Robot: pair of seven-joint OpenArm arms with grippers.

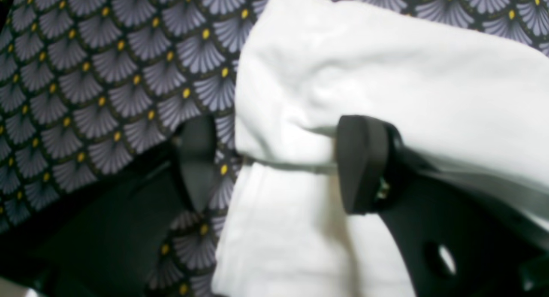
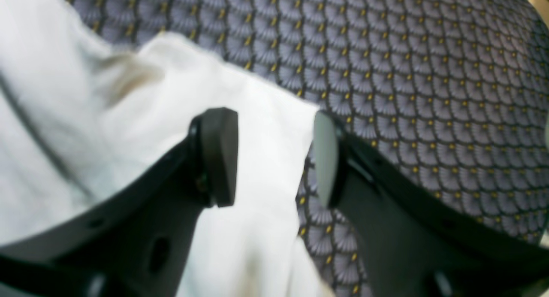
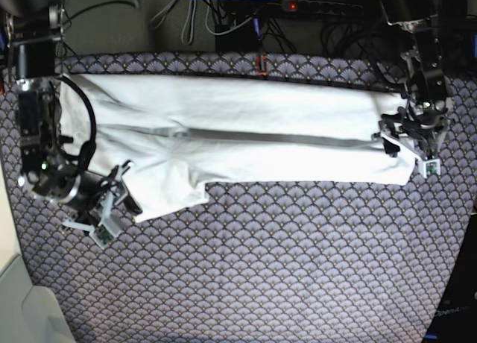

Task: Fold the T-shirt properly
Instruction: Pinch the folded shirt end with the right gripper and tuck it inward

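Observation:
The white T-shirt [image 3: 246, 138] lies across the patterned tablecloth as a long band, with a fold line running along its length. My left gripper [image 3: 408, 145] is at the shirt's right end in the base view. In the left wrist view the left gripper [image 1: 281, 164] is open, and the shirt [image 1: 386, 74] has a folded edge between the jaws. My right gripper [image 3: 119, 197] is at the shirt's lower left corner. In the right wrist view the right gripper [image 2: 272, 159] is open and straddles the edge of the shirt [image 2: 128, 116], with one finger over the cloth.
The tablecloth [image 3: 283, 268] has a dark fan pattern with yellow dots and covers the whole table. Cables and a power strip [image 3: 320, 7] lie behind the far edge. A pale surface [image 3: 22, 306] shows beyond the table's front left corner.

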